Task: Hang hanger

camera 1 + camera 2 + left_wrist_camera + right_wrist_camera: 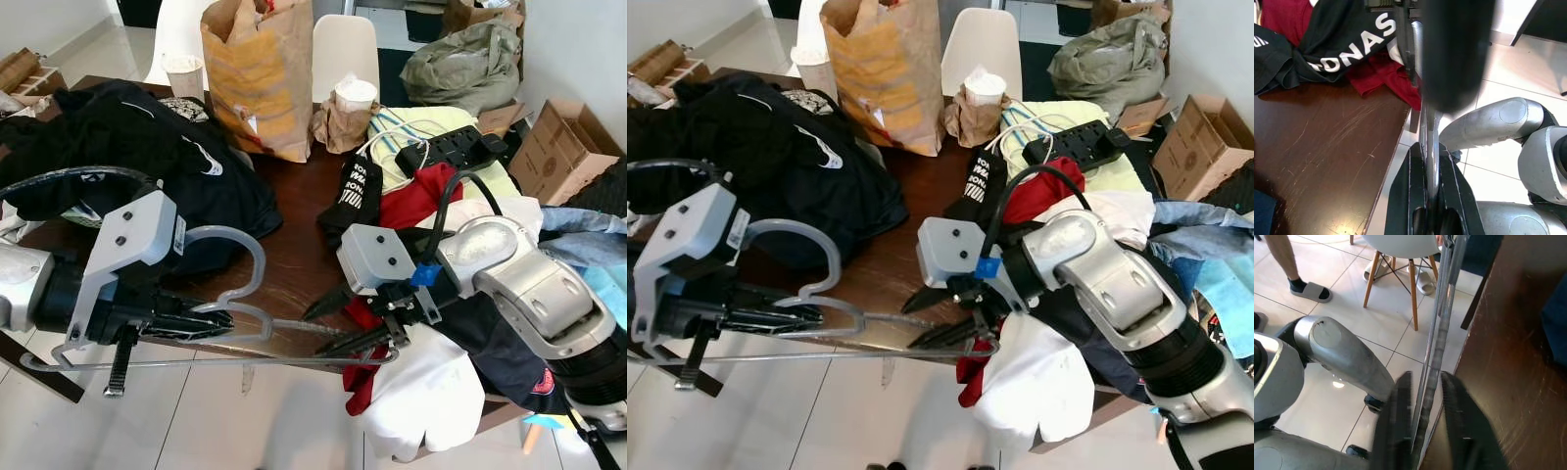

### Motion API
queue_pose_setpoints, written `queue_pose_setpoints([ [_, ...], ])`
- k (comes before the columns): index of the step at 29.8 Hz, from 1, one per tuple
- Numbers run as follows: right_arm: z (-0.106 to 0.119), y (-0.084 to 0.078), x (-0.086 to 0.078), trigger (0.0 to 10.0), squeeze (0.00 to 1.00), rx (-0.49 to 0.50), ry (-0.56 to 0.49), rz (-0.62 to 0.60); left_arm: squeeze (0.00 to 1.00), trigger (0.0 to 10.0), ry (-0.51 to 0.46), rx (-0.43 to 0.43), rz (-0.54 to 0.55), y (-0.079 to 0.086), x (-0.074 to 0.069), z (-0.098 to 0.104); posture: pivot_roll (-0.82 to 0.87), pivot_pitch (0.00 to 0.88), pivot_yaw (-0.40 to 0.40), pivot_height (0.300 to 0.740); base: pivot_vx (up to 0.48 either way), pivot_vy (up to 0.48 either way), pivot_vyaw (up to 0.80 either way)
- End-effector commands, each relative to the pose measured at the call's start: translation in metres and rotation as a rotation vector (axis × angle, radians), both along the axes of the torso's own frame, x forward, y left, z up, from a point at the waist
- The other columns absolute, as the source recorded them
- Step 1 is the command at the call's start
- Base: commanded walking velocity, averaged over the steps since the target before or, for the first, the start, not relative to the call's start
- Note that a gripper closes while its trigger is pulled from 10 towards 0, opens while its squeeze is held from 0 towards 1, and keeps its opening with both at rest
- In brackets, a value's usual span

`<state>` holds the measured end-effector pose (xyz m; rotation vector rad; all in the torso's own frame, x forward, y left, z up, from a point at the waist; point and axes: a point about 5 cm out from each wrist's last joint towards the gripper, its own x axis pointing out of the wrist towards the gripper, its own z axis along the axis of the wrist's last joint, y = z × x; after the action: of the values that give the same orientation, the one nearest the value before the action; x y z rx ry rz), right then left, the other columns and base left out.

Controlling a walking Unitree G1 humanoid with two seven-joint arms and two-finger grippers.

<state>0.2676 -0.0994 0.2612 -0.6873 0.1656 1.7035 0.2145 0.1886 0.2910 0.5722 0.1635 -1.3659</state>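
A pale grey plastic clothes hanger with a thin metal lower bar [230, 294] lay level over the front edge of the dark brown wooden table [294, 250], its hook curving back over the tabletop. The left gripper [211, 321] was clamped on the hanger near its neck; in the left wrist view the two black fingers [1410, 191] pressed tight on the metal rod. The right gripper [343, 323] sat at the hanger's other end with its fingers apart, the bar running between them without a firm pinch. On the table, a tall brown paper bag [260, 73] stood open at the top, its contents too unclear to name. Beside it a small crumpled brown paper bag [338, 122] held a white lidded cup [355, 93]. Another white paper cup [184, 73] stood near the bag's left. Black garments [127, 147] were heaped at the left, and red and white clothes [411, 294] hung off the right corner.
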Motion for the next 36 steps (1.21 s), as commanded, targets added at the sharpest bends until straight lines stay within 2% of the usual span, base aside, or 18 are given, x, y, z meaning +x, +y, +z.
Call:
queue_pose_setpoints([
  [1,-0.001,0.002,-0.004,0.0,0.00,0.001,0.011,0.026,0.00,10.0,-0.018,0.039,-0.003,0.000,-0.001,0.002,-0.02,0.171,-0.024,0.740,0.000,0.000,0.00],
  [9,0.011,0.005,-0.013,0.0,0.00,0.103,0.048,0.117,0.00,10.0,-0.037,0.038,0.002,0.000,0.002,0.003,-0.02,0.174,-0.019,0.740,0.000,0.000,0.00],
  [14,0.013,0.005,-0.014,0.0,0.00,0.116,0.052,0.129,0.00,10.0,-0.036,0.035,0.002,0.000,0.002,0.003,-0.02,0.173,-0.020,0.740,0.000,0.000,0.00],
  [15,0.014,0.005,-0.015,0.0,0.00,0.127,0.053,0.138,0.80,10.0,-0.015,0.016,0.007,0.000,0.003,0.004,-0.02,0.173,-0.020,0.740,0.000,0.000,0.00],
  [16,0.014,0.005,-0.015,0.0,0.00,0.127,0.053,0.138,0.80,10.0,-0.015,0.016,0.007,0.000,0.003,0.004,-0.02,0.173,-0.020,0.740,0.000,0.000,0.00],
  [17,0.015,0.005,-0.015,0.0,0.00,0.137,0.054,0.143,1.00,10.0,0.000,-0.003,0.010,0.000,0.003,0.005,-0.02,0.173,-0.021,0.740,0.000,0.000,0.00],
  [21,0.017,0.005,-0.013,0.0,0.00,0.154,0.051,0.134,1.00,10.0,-0.005,-0.040,0.033,0.008,0.004,0.014,-0.02,0.173,-0.020,0.740,0.000,0.000,0.00],
  [24,0.017,0.004,-0.010,0.0,0.00,0.162,0.047,0.115,1.00,10.0,-0.064,-0.093,0.086,0.021,0.005,0.032,-0.01,0.176,-0.024,0.740,0.000,0.000,0.00],
  [30,0.017,0.003,-0.006,0.0,0.00,0.167,0.042,0.081,1.00,10.0,-0.123,-0.098,0.153,0.038,0.004,0.047,-0.01,0.178,-0.026,0.740,0.000,0.000,0.00],
  [32,0.017,0.003,-0.006,0.0,0.00,0.167,0.042,0.081,1.00,10.0,-0.123,-0.098,0.153,0.038,0.004,0.047,-0.01,0.178,-0.026,0.740,0.000,0.000,0.00],
  [34,0.013,0.002,0.002,0.0,0.00,0.152,0.025,0.021,1.00,10.0,-0.169,-0.109,0.202,0.048,0.003,0.058,-0.01,0.179,-0.028,0.740,0.000,0.000,0.00],
  [35,0.013,0.002,0.002,0.0,0.00,0.152,0.025,0.021,1.00,10.0,-0.169,-0.109,0.202,0.048,0.003,0.058,-0.01,0.179,-0.028,0.740,0.000,0.000,0.00],
  [36,0.011,0.000,0.011,0.0,0.00,0.149,0.007,-0.053,1.00,10.0,-0.226,-0.145,0.257,0.059,0.002,0.071,-0.01,0.181,-0.028,0.740,0.000,0.000,0.00],
])
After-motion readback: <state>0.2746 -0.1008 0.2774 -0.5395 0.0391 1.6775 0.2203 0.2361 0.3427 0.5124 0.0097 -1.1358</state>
